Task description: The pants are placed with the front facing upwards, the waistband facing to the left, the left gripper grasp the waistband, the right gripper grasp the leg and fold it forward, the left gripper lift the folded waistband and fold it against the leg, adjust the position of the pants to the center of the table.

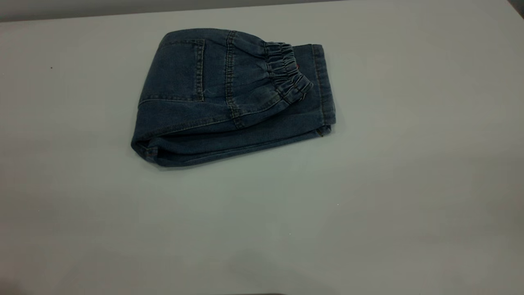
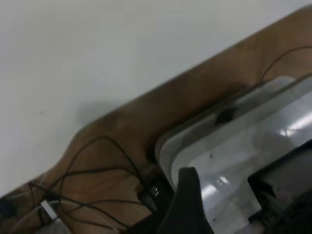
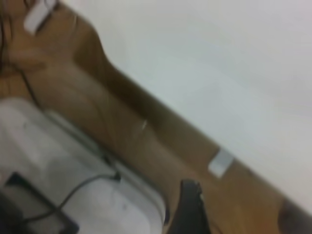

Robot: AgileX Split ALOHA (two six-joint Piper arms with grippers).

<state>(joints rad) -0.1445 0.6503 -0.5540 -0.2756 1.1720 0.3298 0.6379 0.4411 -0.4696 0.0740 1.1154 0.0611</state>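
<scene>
The pants (image 1: 213, 94) lie folded in a compact bundle on the table (image 1: 368, 196), left of centre and toward the far side. The darker back with a patch pocket (image 1: 180, 69) faces up. The ruffled waistband (image 1: 284, 71) rests on top, turned to the right and lying over the leg (image 1: 319, 98), whose stitched hem shows at the right end. Neither arm appears in the exterior view. In the left wrist view a black part of the left gripper (image 2: 187, 204) hangs off the table over a pale base plate. The right gripper (image 3: 191, 209) shows likewise beside the table's edge.
Beyond the table's edge the left wrist view shows a brown wooden surface (image 2: 146, 122) with black cables (image 2: 97, 170) and a pale glossy base plate (image 2: 234, 146). The right wrist view shows the same wood (image 3: 122, 112) and a similar plate (image 3: 58, 161).
</scene>
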